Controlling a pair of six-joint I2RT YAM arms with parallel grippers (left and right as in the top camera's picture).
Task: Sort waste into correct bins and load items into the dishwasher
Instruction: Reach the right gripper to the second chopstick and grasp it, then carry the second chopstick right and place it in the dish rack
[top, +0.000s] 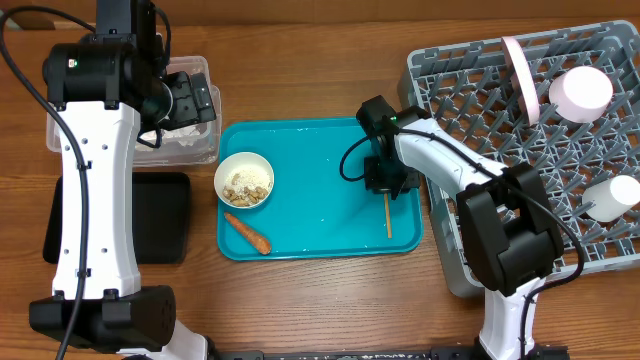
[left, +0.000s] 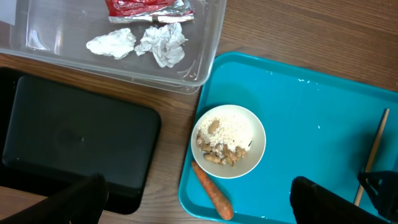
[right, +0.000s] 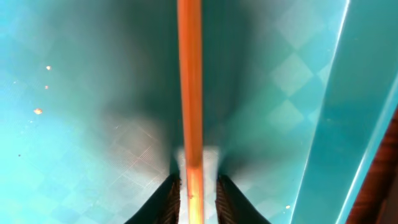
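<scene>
One chopstick (top: 388, 214): laid flat on the teal tray (top: 320, 150), close to its right rim. A second one is not seen in any view.
Right gripper (right: 196, 186): lowered onto the stick's middle, with one finger set close on each side. The stick is straddled across its width so that a thin, flat-lying rod can be caught between the pads. Whether it is actually pinched cannot be told.
Left gripper (left: 196, 193): spread wide, with nothing held. It is hung over the spot where tub, black tray and teal tray meet, and is judged parked clear of the right arm's work.
Clear tub (left: 208, 59): foil wrapper (left: 149, 9) and crumpled paper (left: 161, 42) lie inside, so dry rubbish is evidently collected there.
Black tray (left: 74, 137): just beside the tub, with nothing seen in it. It is judged reserved for food waste.
Small white bowl (top: 244, 180): on the teal tray's left side, with crumbly scraps (left: 221, 146) inside. The carrot (top: 247, 233) lies just beside it on the tray. Both are unsorted.
Dish rack (top: 470, 100): right of the teal tray. The pink plate (top: 520, 75) is stood on edge in the grid, the pink bowl (top: 581, 90) appears mouth-down, and the white cup (top: 612, 197) is at the right edge. Draining is the likely reason for those poses.
Step in hand: chopstick pickup for the rack, by judgement.
Risk: a stick gripped near its middle may pivot or roll out.
</scene>
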